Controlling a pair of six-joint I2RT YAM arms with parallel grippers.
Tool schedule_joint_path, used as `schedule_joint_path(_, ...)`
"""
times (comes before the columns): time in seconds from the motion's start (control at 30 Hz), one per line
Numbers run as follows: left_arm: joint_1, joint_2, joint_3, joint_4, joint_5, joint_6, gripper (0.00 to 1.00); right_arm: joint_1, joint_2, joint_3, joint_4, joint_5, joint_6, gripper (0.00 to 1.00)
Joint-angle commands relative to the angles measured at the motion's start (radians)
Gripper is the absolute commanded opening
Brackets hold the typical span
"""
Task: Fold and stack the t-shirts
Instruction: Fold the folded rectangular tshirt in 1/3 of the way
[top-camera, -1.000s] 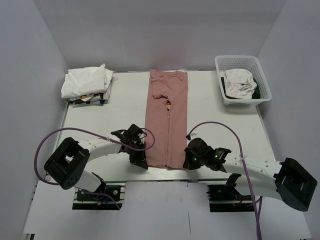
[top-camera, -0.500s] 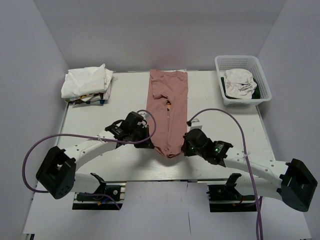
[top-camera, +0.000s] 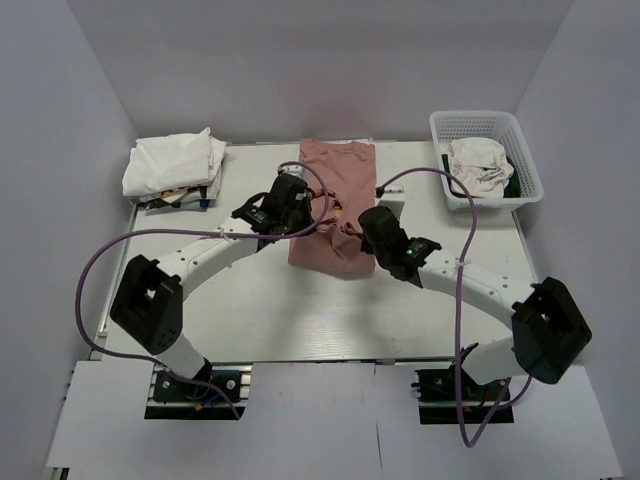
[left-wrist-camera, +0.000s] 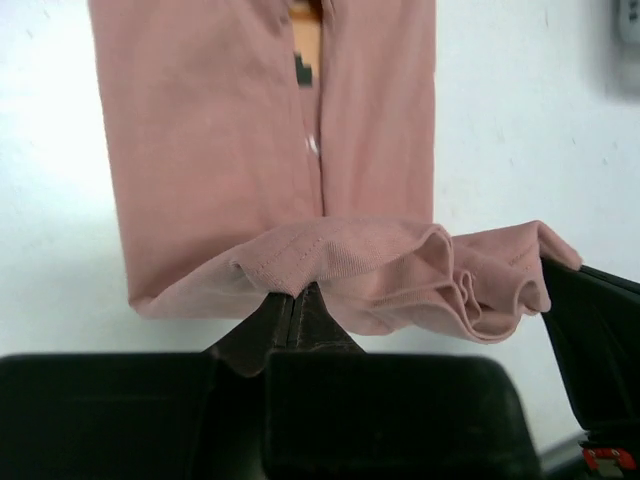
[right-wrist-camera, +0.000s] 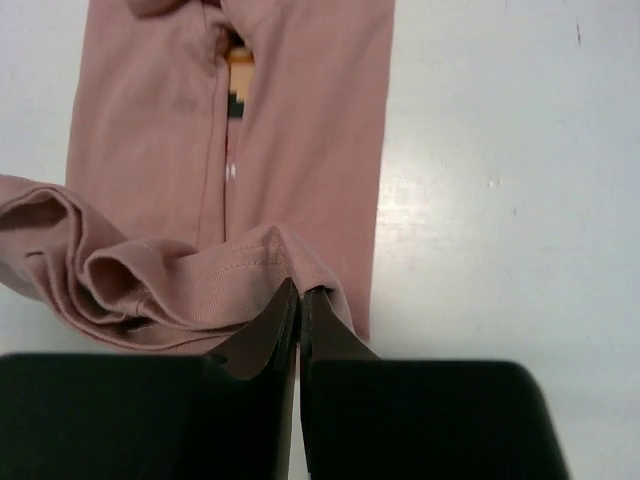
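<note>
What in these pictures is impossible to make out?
Chest print on the pink t-shirt: every view, folded cloth hides all but a sliver.
Dark item in the basket: top view, a white t-shirt covers most of it.
Colourful cloth under the folded white stack: top view, mostly covered, too small to identify.

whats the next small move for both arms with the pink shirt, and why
Probably carry the hem forward to the far end and lower it. The left gripper and right gripper each pinch that hem of the pink t-shirt, lifted about halfway over the body.
</note>
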Motion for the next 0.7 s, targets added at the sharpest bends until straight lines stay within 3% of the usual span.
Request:
schedule_joint_path(0.0, 0.017, 0.027, 0.072, 0.022, -0.077, 0.042, 0.00, -0.037, 0.072, 0.077, 0.114, 0.011, -0.077, 0.00)
schedule_joint_path(0.4, 0.086, 0.254, 0.279, 0.090, -0.061, 0.169, 0.00, -0.165, 0.295, 0.243, 0.213, -0.064, -0.180, 0.00)
schedule_joint_path(0.67, 0.137, 0.351, 0.342, 0.114, -0.036, 0.169, 0.00, -0.230, 0.432, 0.333, 0.260, -0.144, -0.232, 0.00)
